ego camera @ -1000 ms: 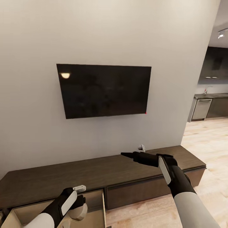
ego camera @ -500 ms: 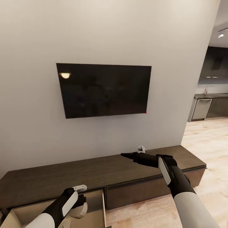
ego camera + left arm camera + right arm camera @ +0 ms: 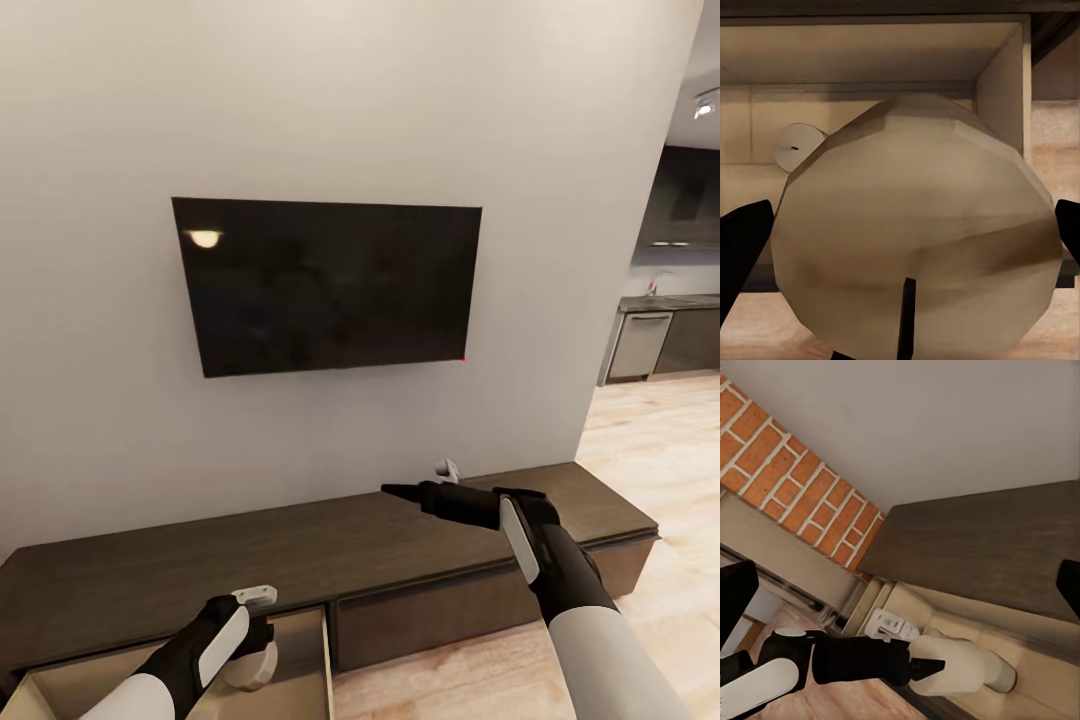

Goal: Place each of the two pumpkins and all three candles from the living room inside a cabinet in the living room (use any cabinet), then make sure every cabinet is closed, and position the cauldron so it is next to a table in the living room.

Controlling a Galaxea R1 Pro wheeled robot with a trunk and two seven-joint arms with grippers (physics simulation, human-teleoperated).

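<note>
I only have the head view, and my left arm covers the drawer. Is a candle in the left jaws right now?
Observer: Yes. The left wrist view shows the held candle between both jaws, in front of the open drawer.
Operator: Is anything already in that drawer?
Observer: One other candle lies inside, beyond the held one and apart from it.
Operator: And the right jaws?
Observer: The right wrist view shows the right gripper with its jaws wide apart and nothing between them.
</note>
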